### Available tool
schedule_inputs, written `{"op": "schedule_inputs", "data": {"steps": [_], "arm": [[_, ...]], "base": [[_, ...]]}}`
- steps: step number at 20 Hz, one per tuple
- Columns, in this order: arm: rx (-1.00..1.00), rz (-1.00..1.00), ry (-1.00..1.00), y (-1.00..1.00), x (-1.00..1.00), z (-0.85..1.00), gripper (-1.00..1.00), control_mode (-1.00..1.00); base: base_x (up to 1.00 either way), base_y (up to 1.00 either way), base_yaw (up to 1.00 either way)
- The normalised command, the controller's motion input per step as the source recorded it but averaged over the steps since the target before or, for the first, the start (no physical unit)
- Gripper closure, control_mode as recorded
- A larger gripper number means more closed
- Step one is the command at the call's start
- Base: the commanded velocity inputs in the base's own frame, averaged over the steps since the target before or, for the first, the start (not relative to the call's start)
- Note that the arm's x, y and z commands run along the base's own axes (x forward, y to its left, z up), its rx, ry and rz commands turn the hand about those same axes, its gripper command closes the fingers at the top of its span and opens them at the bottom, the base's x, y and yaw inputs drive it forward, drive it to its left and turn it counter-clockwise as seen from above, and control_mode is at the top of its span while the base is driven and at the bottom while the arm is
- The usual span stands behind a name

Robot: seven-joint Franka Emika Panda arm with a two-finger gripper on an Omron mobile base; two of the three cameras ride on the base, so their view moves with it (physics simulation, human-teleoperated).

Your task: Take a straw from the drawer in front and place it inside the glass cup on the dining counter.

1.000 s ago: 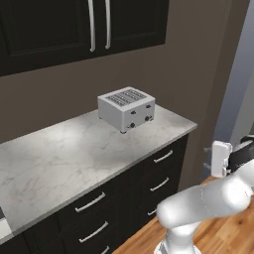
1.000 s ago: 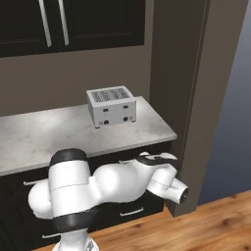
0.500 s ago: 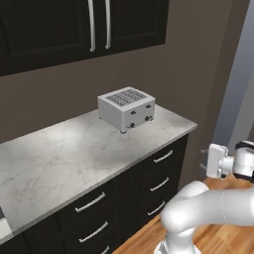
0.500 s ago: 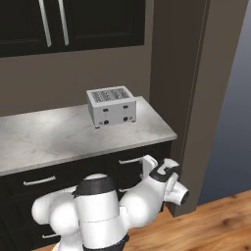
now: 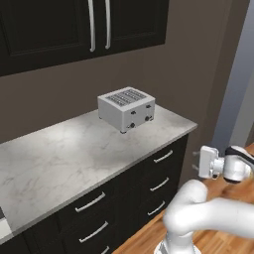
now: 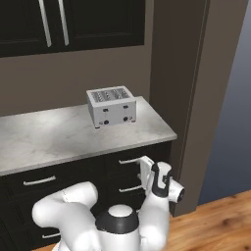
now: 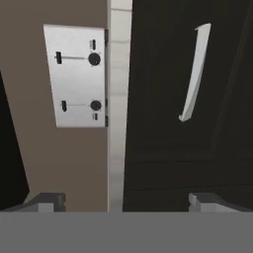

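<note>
- Approaching the drawer (image 5: 161, 158) is the step in hand, by my reading; its black front is closed, so the straw, presumably inside, is hidden.
- Left base view: gripper (image 5: 196, 163) hangs just off the drawer end of the marble worktop (image 5: 64, 154), below and to the side of the toaster (image 5: 127, 108). Jaws spread wide, holding nothing.
- Right base view: gripper (image 6: 145, 171) sits directly before the top drawer (image 6: 135, 159) beneath the toaster (image 6: 112, 106), close to the front; the handle is partly hidden by the hand.
- Hand view: rolled sideways; the toaster (image 7: 76, 75) face with its knobs lies beyond the worktop edge (image 7: 116, 99), and the silver bar handle (image 7: 194, 74) sits off-centre, ahead of the right fingertip.
- To do it well: centre the handle between the jaws, close squarely, pull straight out.
- The base views place arm against cabinet; the hand view alone gives handle alignment.
</note>
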Motion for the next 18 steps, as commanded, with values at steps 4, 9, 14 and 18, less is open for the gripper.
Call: {"op": "schedule_inputs", "data": {"steps": [4, 9, 14, 18], "arm": [[0.0, -0.03, -0.05, 0.31, 0.26, -0.17, -1.0, -1.0], [0.0, -0.03, -0.05, 0.2, 0.27, -0.17, -1.0, -1.0], [0.0, -0.03, 0.0, 0.12, 0.32, -0.23, -1.0, -1.0], [0.0, -0.01, 0.0, 0.18, 0.31, -0.22, -1.0, -1.0]], "base": [[0.0, 0.0, 0.0], [0.0, 0.0, 0.0], [0.0, 0.0, 0.0], [0.0, 0.0, 0.0]]}}
